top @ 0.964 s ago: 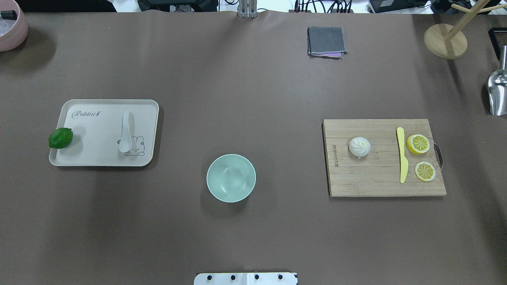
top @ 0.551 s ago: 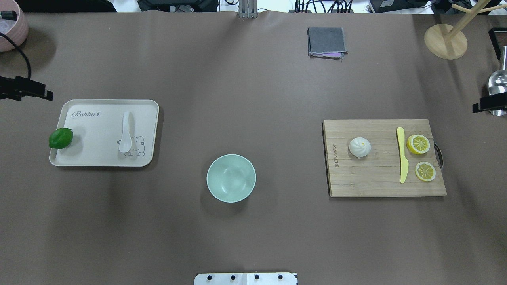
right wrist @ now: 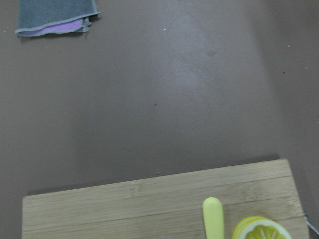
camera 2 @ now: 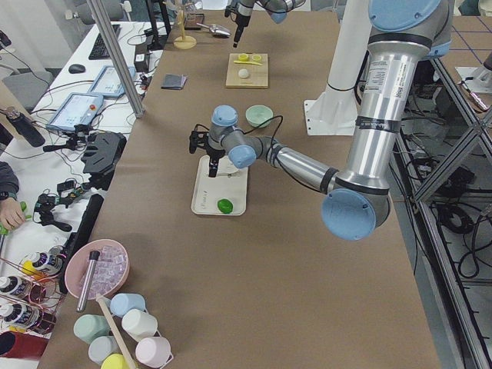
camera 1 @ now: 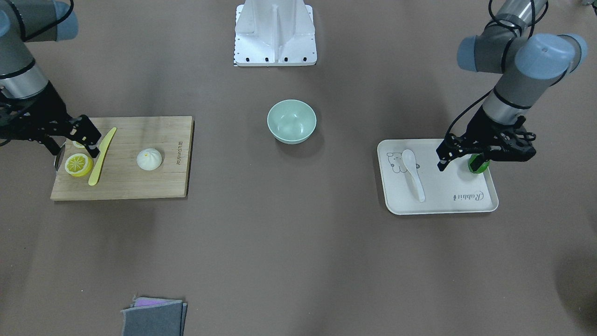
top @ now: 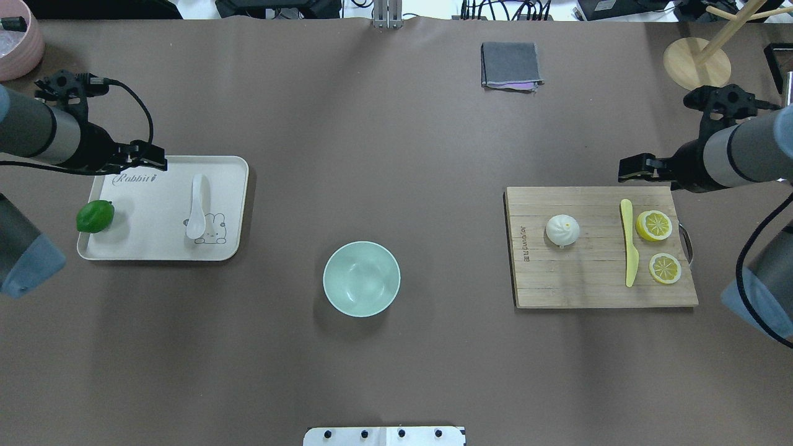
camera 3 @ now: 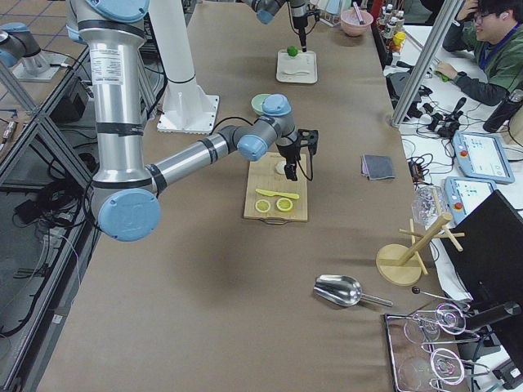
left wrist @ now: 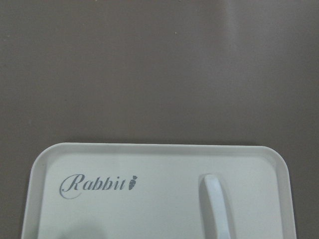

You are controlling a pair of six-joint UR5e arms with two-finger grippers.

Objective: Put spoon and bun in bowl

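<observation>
Mint-green bowl [top: 361, 279] is empty; spoon [top: 197, 214] lies on the tray [top: 155, 243], bun [top: 562, 230] on the board [top: 588, 286], both untouched. Left fingers [camera 1: 442, 158] and right fingers [camera 1: 91, 137] hover spread apart, gripping nothing.

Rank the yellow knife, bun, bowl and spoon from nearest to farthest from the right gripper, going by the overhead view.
From the right gripper:
1. yellow knife, on the cutting board, right side.
2. bun, same board, nearer the table's middle.
3. bowl, table centre.
4. spoon, on the tray, far left.
</observation>
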